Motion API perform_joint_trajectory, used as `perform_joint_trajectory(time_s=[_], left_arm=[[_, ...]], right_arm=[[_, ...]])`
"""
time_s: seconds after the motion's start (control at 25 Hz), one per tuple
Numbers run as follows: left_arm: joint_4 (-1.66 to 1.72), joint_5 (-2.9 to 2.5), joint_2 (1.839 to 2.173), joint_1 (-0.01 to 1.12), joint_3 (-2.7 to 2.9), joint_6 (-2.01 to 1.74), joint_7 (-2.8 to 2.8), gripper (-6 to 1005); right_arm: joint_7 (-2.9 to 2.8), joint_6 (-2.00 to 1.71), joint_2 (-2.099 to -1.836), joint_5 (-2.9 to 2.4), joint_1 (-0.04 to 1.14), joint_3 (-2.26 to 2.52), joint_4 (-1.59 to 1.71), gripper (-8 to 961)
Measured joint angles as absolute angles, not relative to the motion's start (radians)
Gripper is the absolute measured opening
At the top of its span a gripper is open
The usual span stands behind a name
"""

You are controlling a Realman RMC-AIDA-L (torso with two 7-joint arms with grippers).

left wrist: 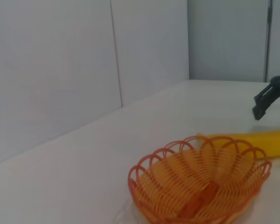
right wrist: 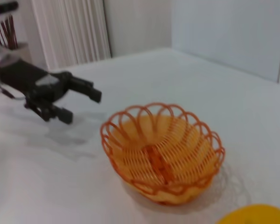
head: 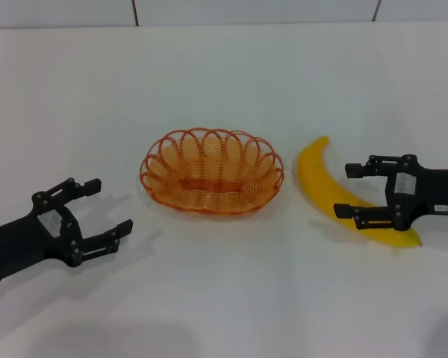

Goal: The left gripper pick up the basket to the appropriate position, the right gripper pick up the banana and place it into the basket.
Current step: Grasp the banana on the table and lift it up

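Note:
The orange wire basket [head: 211, 173] stands empty on the white table, in the middle. The yellow banana [head: 317, 173] lies flat just to its right. My right gripper [head: 353, 191] is open and low over the banana's middle, one finger above it and the other beyond it. My left gripper [head: 108, 206] is open and empty, to the left of the basket and apart from it. The left wrist view shows the basket [left wrist: 200, 186], the banana [left wrist: 268, 142] behind it and a finger of the right gripper [left wrist: 270, 95]. The right wrist view shows the basket [right wrist: 163, 151], the left gripper [right wrist: 77, 99] beyond it and the banana's edge [right wrist: 256, 215].
The white table [head: 224, 74] spreads all around, with a wall along its far edge. White panels and a curtain stand behind the table in the wrist views.

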State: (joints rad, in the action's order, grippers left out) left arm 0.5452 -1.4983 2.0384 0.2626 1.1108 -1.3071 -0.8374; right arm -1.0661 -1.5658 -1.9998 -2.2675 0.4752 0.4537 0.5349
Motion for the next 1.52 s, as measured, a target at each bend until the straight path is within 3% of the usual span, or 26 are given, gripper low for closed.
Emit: perform_joint_trajectory(time_s=[0.92, 1.52], left_arm=[[0.545, -1.486, 2.037, 0.261, 1.109, -1.358, -0.824, 876], [0.545, -1.486, 2.035, 0.257, 1.109, -1.378, -0.824, 876]], right_arm=[[-1.262, -1.384, -2.022, -2.294, 0.512, 0.591, 0.553, 786], [-1.315, -1.385, -2.023, -2.286, 0.519, 0.599, 0.558, 657]])
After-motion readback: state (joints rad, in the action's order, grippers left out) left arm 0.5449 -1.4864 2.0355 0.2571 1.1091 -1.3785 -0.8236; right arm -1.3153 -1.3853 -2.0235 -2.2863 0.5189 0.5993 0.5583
